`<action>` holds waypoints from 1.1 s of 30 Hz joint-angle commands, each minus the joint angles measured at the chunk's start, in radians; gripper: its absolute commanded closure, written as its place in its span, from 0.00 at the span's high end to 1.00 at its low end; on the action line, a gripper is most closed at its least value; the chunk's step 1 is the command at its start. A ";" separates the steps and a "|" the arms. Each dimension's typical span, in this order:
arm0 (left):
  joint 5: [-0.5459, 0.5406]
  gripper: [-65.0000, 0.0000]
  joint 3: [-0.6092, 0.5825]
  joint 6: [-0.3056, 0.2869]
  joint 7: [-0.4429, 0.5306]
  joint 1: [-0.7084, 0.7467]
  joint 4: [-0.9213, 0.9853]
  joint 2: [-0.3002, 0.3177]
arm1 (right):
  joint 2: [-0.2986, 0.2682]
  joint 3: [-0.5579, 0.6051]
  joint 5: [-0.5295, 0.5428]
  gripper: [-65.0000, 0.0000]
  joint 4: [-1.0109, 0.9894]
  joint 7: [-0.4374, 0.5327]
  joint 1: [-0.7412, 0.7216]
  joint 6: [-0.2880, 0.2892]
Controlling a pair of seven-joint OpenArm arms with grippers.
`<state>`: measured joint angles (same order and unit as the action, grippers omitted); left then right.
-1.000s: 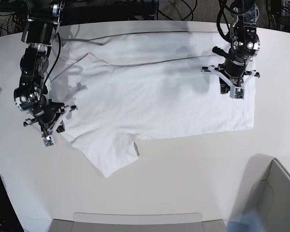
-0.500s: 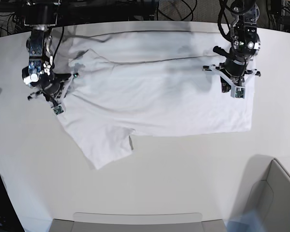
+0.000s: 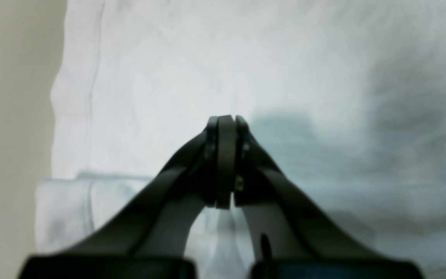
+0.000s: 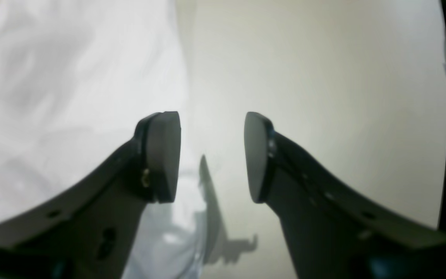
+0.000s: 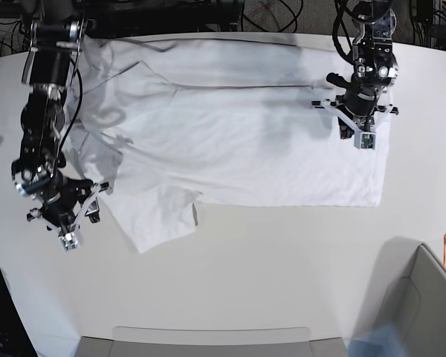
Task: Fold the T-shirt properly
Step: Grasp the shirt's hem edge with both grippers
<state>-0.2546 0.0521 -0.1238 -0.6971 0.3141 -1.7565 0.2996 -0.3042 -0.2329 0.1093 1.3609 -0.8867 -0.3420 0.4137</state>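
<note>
one t-shirt (image 5: 245, 149) lies spread on the bench (image 5: 282, 275), and two hands work over it. the shirt is plain white and wrinkly, stretched wide across the far half of the bench, its long axis running side to side in the base view. one short sleeve (image 5: 160, 219) points toward the near side, at the shirt's lower left in that view. the far edge runs close along the bench's back rim, and the cloth at the far left corner is bunched and raised near the right arm's upper links.

the left hand (image 5: 360, 126) is over the shirt near its right end in the base view, close to the hem. in the left wrist view its fingers (image 3: 226, 162) are pressed together with no gap; cloth fills the view beneath them, and whether any fabric is pinched between them cannot be told. a strip of bare bench (image 3: 10, 116) shows just past the shirt's stitched edge (image 3: 91, 77).

the right hand (image 5: 63, 212) sits off the shirt, over bare bench just beside the sleeve side. its fingers (image 4: 161, 155) stand well apart, holding nothing; the shirt's edge (image 4: 91, 97) lies to one side of the gap, bare bench to the other.

the near half of the bench is open. a grey box (image 5: 424, 297) stands at the near right corner, a grey tray edge (image 5: 212, 335) along the near rim.
</note>
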 commanded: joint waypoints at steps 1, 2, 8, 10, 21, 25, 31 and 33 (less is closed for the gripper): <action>0.001 0.00 0.004 0.000 0.021 -0.007 -0.018 0.008 | -0.014 0.022 0.002 0.46 -0.067 0.048 -0.078 -0.005; 0.001 0.00 0.004 0.000 0.021 -0.007 -0.018 0.008 | -0.016 0.043 -0.001 0.46 -0.142 0.082 -0.114 -0.005; -0.004 0.00 -0.004 0.000 0.021 -0.007 -0.018 0.006 | -0.042 0.181 0.002 0.46 -0.601 0.347 -0.286 -0.008; -0.004 0.00 -0.004 0.000 0.021 -0.007 -0.018 0.006 | -0.040 0.195 0.002 0.46 -0.685 0.398 -0.306 -0.009; -0.004 0.00 -0.004 0.000 0.021 -0.013 -0.016 -0.021 | 0.043 0.317 -0.003 0.46 -0.814 0.470 -0.277 -0.009; -0.004 0.00 -0.004 0.000 0.027 -0.016 -0.016 -0.021 | 0.053 0.389 0.002 0.46 -0.814 0.470 -0.271 -0.009; 0.002 0.00 0.022 0.000 0.030 -0.132 0.011 -0.015 | 0.049 0.392 0.002 0.46 -0.812 0.470 -0.271 -0.009; 0.002 0.10 0.081 -0.001 0.023 -0.218 0.062 -0.015 | 0.047 0.392 0.002 0.46 -0.811 0.470 -0.271 -0.009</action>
<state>-0.2543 0.1158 -0.1349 -0.6960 0.1173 -1.6863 0.2684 -0.2550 0.1539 0.1329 0.5514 -0.3588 -0.6064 0.3931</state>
